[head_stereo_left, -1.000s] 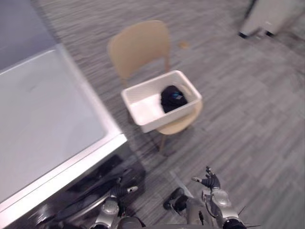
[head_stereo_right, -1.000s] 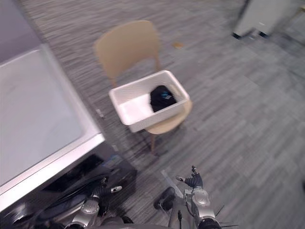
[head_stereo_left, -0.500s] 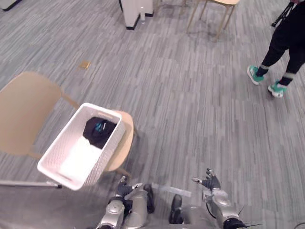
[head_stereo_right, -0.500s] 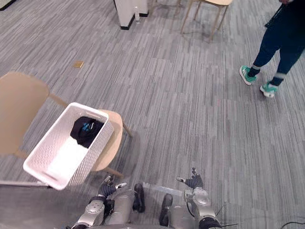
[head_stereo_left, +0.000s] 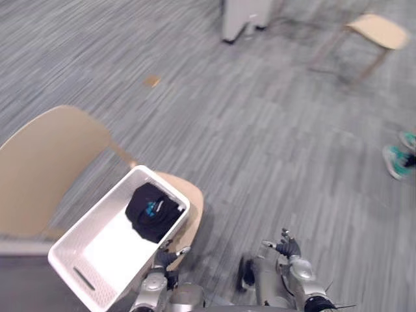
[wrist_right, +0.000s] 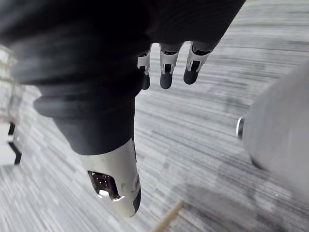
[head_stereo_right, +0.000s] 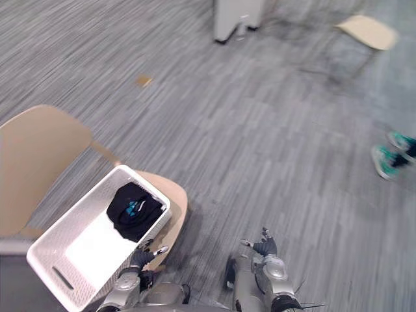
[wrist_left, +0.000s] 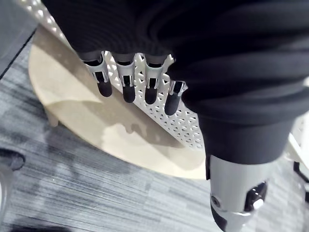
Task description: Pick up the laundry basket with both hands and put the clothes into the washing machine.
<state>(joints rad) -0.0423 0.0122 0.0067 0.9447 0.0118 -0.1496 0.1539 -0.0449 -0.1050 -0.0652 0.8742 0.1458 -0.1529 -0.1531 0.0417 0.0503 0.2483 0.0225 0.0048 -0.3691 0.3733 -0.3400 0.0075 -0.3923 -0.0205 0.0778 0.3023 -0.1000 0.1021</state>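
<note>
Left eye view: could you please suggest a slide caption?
Laundry basket with dark clothes on a tan chair; left hand and right hand open, empty.

The camera has swung, and the laundry basket now seems just beside the left hand.

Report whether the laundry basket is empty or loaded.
Loaded, barely: one dark garment lies bunched at the far end of the white basket; the rest is bare.
</note>
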